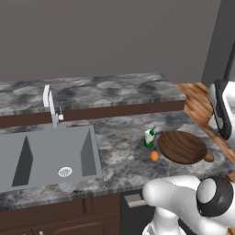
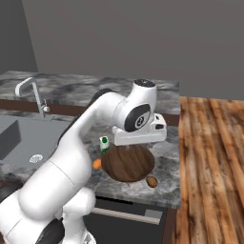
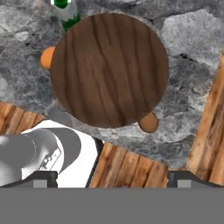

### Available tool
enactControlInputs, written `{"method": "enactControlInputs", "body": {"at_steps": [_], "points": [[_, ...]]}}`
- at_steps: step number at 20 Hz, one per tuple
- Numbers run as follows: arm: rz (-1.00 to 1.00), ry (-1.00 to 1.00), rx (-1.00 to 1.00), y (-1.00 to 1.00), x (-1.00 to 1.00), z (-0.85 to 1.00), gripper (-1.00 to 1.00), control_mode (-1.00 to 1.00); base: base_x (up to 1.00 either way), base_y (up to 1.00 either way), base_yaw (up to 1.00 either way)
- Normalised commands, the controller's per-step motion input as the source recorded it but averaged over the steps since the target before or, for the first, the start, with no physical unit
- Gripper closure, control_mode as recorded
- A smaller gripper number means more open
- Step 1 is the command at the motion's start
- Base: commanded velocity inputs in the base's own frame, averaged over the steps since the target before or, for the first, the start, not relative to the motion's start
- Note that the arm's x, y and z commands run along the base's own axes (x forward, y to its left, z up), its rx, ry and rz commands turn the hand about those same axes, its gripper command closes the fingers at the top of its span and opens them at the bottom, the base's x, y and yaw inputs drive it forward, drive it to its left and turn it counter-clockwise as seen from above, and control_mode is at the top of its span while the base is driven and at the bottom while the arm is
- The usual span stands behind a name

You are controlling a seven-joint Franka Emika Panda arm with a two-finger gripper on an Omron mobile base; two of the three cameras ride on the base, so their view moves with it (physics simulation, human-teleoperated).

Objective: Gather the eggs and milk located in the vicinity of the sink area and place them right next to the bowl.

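Observation:
The dark wooden bowl (image 1: 181, 147) (image 2: 127, 163) (image 3: 109, 70) rests on the marble counter, right of the sink (image 1: 50, 151). The milk (image 1: 149, 138) (image 2: 104, 144) (image 3: 64, 11) stands upright at the bowl's far left rim. An orange egg (image 1: 154, 156) (image 2: 96, 164) (image 3: 47, 57) lies against the bowl's near left side. A brown egg (image 1: 209, 158) (image 2: 152, 181) (image 3: 148, 122) lies at its near right side. My gripper (image 3: 113, 178) hangs above the bowl, open, with nothing between its fingers.
A slim faucet (image 1: 51, 105) (image 2: 33, 95) rises behind the sink. A raised counter ledge (image 1: 92, 89) runs along the back. The counter ends just right of the bowl, with wooden floor (image 2: 209, 157) beyond it. Cabinet fronts (image 1: 69, 215) sit below.

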Motion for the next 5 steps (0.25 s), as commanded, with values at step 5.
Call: {"method": "enactControlInputs", "body": {"at_steps": [5], "points": [[-0.18,-0.18,-0.15,1.00,-0.64,0.45,-1.00,-1.00,0.00,0.00,0.00]]}}
